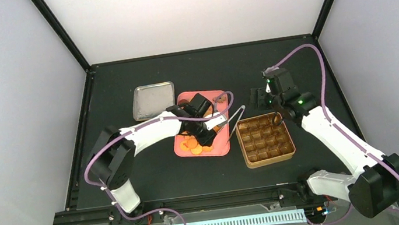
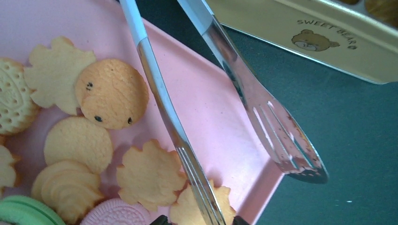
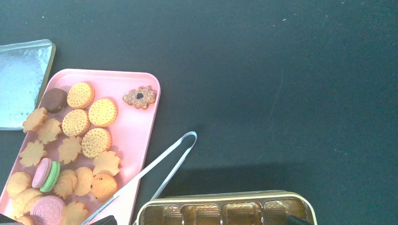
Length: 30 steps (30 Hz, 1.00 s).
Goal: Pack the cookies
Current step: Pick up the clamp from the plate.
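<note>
left end effector [image 1: 206, 132] is over the pink tray [image 3: 138, 124], fingers straddling the tip end of one arm of the tongs [image 2: 260, 110]. only the very fingertips show in its wrist view, so can't tell if they're clamped on that arm or just around it. the tongs' other arm splays out to its right, slotted tip past the tray edge over the dark table [image 3: 281, 70]. hinge end lies out ahead of it, near the tin's corner.

cookies [image 3: 95, 142] all lie on the tray, under and to the left of the left end effector. mostly orange-yellow rounds and flower shapes, one pink round, a pink/green sandwich, one dark brown at the far corner.

right end effector [image 1: 275, 116] hangs over the far rim of the gold tin [image 3: 220, 197], fingers wide apart, gripping nothing. tongs and tray are to its left, silver lid [image 1: 153, 100] farther left, just beside the tray.
</note>
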Motion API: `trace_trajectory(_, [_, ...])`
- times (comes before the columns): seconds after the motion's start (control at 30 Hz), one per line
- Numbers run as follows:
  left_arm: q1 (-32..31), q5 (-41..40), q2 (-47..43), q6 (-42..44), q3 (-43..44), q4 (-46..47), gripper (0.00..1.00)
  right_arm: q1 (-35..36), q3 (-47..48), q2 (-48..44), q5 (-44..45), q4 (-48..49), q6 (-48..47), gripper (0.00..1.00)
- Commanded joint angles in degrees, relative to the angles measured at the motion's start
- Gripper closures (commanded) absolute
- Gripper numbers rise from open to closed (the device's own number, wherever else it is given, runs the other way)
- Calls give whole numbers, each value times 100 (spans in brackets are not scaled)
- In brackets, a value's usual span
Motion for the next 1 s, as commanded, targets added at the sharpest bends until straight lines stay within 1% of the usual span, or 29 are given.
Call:
trace_trajectory(0.0, [-80, -270, 119, 85, 253, 251, 72, -85, -42, -174, -1, 10, 100, 6])
trace_trajectory(0.1, [-95, -303, 202, 99, 307, 265, 85, -131, -83, -195, -130, 68, 116, 7])
trace_trajectory(0.17, [-119, -376, 252, 115, 355, 258, 87, -145, -118, -207, -204, 97, 115, 7])
trace_trajectory(0.37, [-174, -599, 414, 200, 464, 331, 87, -195, -186, -290, -311, 141, 117, 8])
trace_trajectory(0.4, [-183, -642, 464, 223, 495, 323, 88, -204, -183, -306, -322, 136, 122, 9])
trace_trajectory(0.47, [-194, -716, 515, 250, 574, 282, 97, -229, -162, -333, -345, 130, 120, 9])
trace_trajectory(0.6, [-195, -896, 416, 326, 607, 198, 98, -301, -113, -393, -466, 162, 145, 10])
trace_trajectory(0.8, [-154, -1014, -44, 567, 645, -14, 98, -394, 43, -383, -548, 183, 193, 11])
trace_trajectory(0.97, [115, -973, -476, 669, 821, -421, 98, -509, 115, -321, -517, 121, 198, 12])
